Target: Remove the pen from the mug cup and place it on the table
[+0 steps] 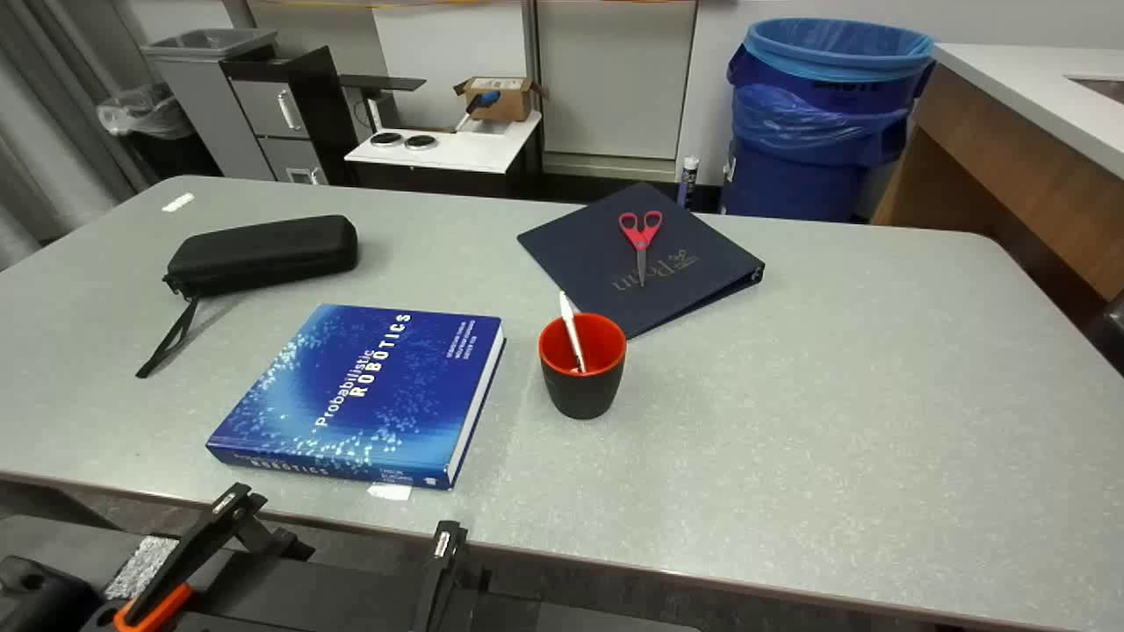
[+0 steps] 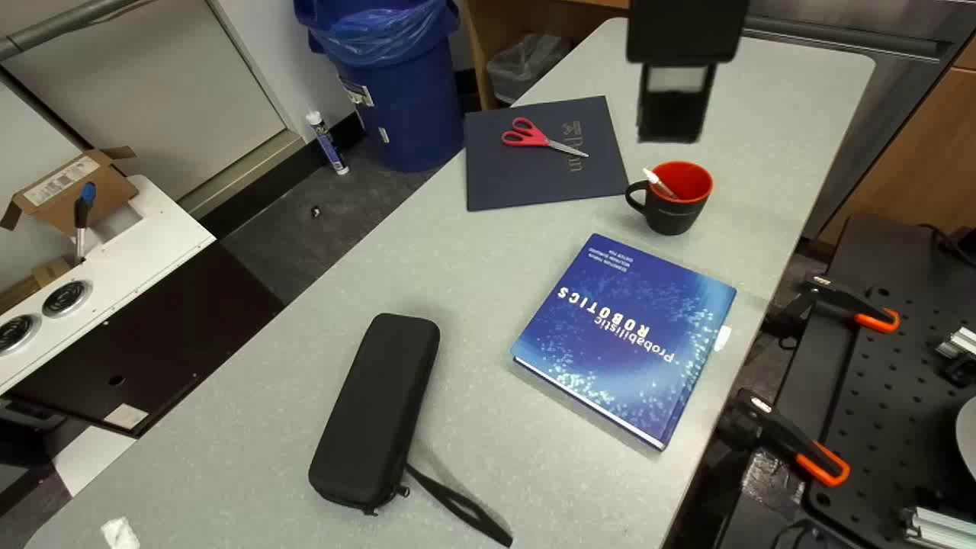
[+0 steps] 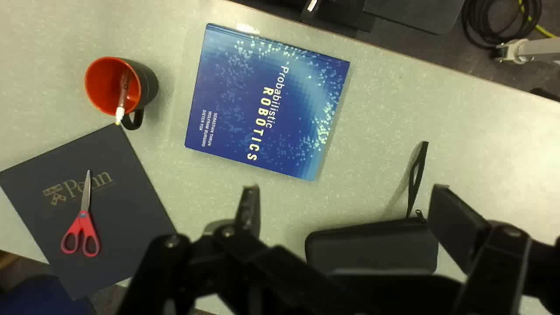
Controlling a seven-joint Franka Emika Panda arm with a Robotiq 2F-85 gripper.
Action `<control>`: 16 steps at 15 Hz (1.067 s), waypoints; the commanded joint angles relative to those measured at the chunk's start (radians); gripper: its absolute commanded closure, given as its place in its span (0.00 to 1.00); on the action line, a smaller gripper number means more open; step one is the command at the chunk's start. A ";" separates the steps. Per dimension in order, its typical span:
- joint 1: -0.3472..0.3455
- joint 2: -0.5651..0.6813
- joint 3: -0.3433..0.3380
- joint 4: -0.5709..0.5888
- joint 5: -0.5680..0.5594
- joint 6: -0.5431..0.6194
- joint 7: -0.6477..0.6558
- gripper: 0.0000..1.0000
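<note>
The mug cup (image 1: 581, 397) is red inside and black outside. It stands upright on the grey table (image 1: 817, 439), and its handle shows in an exterior view (image 2: 636, 197). The whitish pen (image 1: 572, 332) leans inside it with one end above the rim. In the wrist view the mug (image 3: 99, 85) is at upper left, with the pen (image 3: 123, 92) tip over the rim near the handle. My gripper (image 3: 344, 188) is open and empty, its fingers wide apart. In an exterior view the gripper (image 2: 672, 126) hangs above the table at the top; the other exterior view does not show it.
A blue book (image 1: 369, 395) lies beside the mug. A dark binder (image 1: 580, 246) with red scissors (image 1: 641, 241) on it lies behind the mug. A black case (image 1: 263, 253) with a strap lies farther off. Clamps (image 1: 439, 570) stand by the table's edge.
</note>
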 commanded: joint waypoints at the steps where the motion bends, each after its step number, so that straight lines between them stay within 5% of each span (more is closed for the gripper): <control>1: 0.008 0.002 -0.006 0.002 -0.003 -0.003 0.003 0.00; 5: -0.014 0.038 -0.026 -0.034 -0.031 0.054 -0.014 0.00; 12: -0.134 0.127 -0.095 -0.265 -0.201 0.279 0.081 0.00; 16: -0.126 0.147 -0.108 -0.259 -0.176 0.256 0.048 0.00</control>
